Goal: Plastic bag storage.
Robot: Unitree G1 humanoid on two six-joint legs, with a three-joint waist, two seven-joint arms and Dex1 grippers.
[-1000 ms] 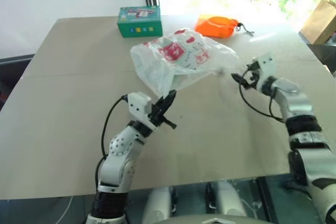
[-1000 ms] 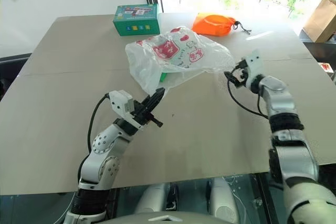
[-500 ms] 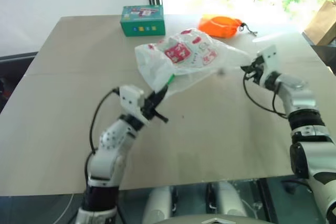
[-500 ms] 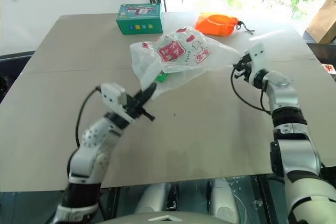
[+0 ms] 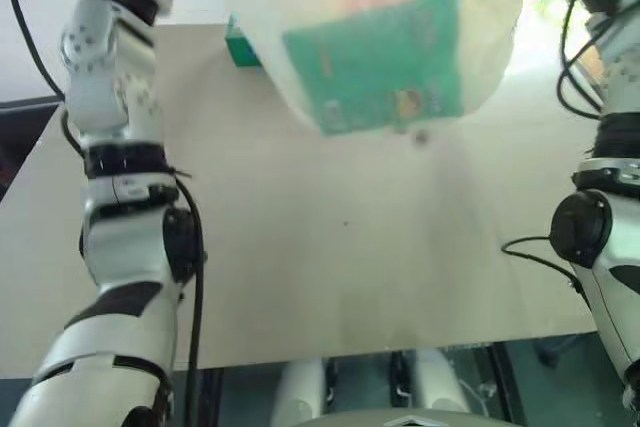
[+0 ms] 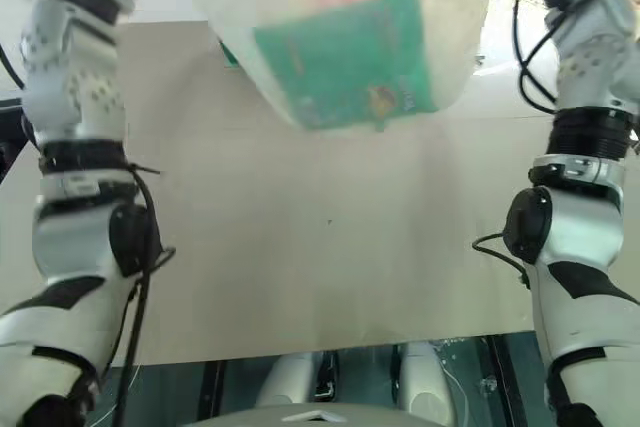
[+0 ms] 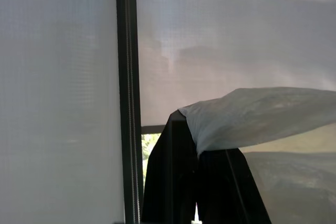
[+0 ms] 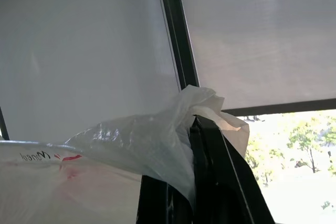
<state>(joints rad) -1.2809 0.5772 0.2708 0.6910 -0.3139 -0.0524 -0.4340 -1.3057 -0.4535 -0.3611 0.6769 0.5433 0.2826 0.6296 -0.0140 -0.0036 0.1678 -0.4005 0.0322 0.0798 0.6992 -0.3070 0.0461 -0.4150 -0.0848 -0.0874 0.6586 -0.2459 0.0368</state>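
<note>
Plastic bag: it is hanging in the air above the table, stretched between the two raised arms, with its upper part running past the top edge of both eye views.
Bag contents: a green packet is showing through the thin film, sitting tilted in the lower part of the bag.
Bag print: red marks are showing faintly on the film in the right wrist view.
Left end effector: its two black fingers are pressing together on a fold of the plastic bag, which is draping off to one side of the fingertips in the left wrist view.
Right end effector: its fingers are squeezing together on a bunched edge of the plastic bag, the crumpled film standing up around the fingertips.
Arms: both are reaching high, the left at the left edge and the right at the right edge of the eye views.
Table: its tan top is lying well below the bag.
Green box: it is sitting at the far side of the table, mostly hidden behind the hanging bag.
Window: a dark frame, pale blinds and sunlit trees are showing behind the fingers in the wrist views.
</note>
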